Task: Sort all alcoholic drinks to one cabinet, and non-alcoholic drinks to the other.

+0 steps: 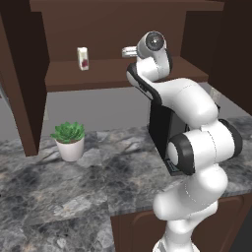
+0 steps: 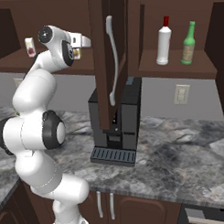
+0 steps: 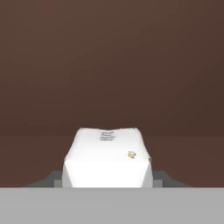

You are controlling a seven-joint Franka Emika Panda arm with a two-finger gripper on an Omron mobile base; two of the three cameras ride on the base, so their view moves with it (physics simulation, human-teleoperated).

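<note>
A: What sits on the grey marble bench [image 1: 59, 197]?
B: A small green plant in a white pot [image 1: 69, 141] toward the left, and a black coffee machine [image 2: 118, 127] with a ribbed drip tray against the wall.
A: Anything on the wall?
B: A pale outlet plate [image 2: 181, 94], right of the machine. A white bottle with a red cap [image 2: 163, 41] stands on the shelf above.

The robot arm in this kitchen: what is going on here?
The white arm is reaching into the wide wall cabinet, its gripper closed on a cream carton held over the shelf. A white carton with a red mark already stands on that shelf. In the narrower cabinet, a green bottle stands beside a white bottle with a red cap.
</note>
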